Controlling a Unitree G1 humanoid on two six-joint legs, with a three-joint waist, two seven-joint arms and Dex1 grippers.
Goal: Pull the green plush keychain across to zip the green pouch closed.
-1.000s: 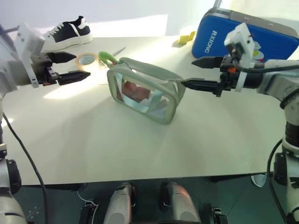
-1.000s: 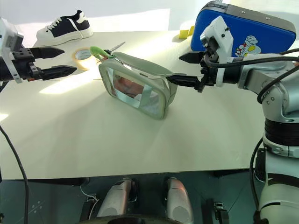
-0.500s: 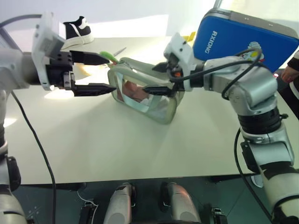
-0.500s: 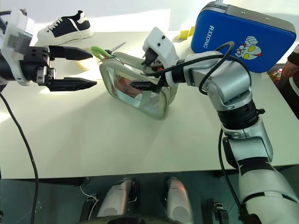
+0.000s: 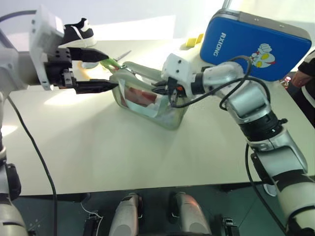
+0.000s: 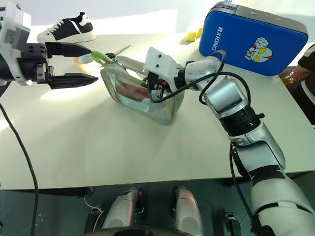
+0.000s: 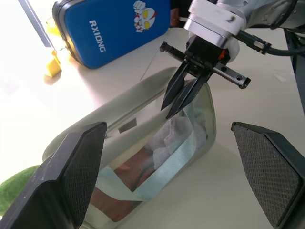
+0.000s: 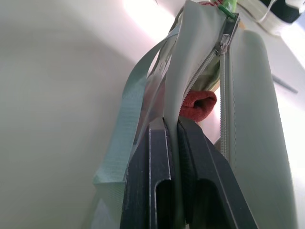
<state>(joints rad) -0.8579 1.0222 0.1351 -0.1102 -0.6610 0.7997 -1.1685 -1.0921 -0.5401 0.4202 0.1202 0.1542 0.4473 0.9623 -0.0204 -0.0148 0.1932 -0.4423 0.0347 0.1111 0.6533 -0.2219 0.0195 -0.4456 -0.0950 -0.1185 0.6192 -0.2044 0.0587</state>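
Observation:
The green pouch (image 5: 147,101) stands mid-table with its zipper (image 8: 209,62) open and red contents showing. At its far-left end the green plush keychain (image 5: 112,61) hangs from the zipper pull. My right gripper (image 5: 161,90) is shut on the pouch's near top edge beside the zipper, pinching the fabric (image 8: 172,129). Just left of the pouch my left gripper (image 5: 110,71) is open, one finger above the keychain and one below, touching nothing. The left wrist view shows the keychain (image 7: 14,191) beside one of that gripper's wide-apart pads (image 7: 78,171).
A big blue hard case (image 5: 256,42) stands at the back right, with a small yellow object (image 5: 194,39) beside it. A black-and-white shoe (image 5: 78,29) and scissors (image 5: 125,53) lie at the back left. A person's hand (image 5: 304,73) is at the right edge.
My right gripper swung left to the pouch and closed on its top edge. My left gripper moved right, up to the keychain end, and stayed open. The pouch has tilted slightly.

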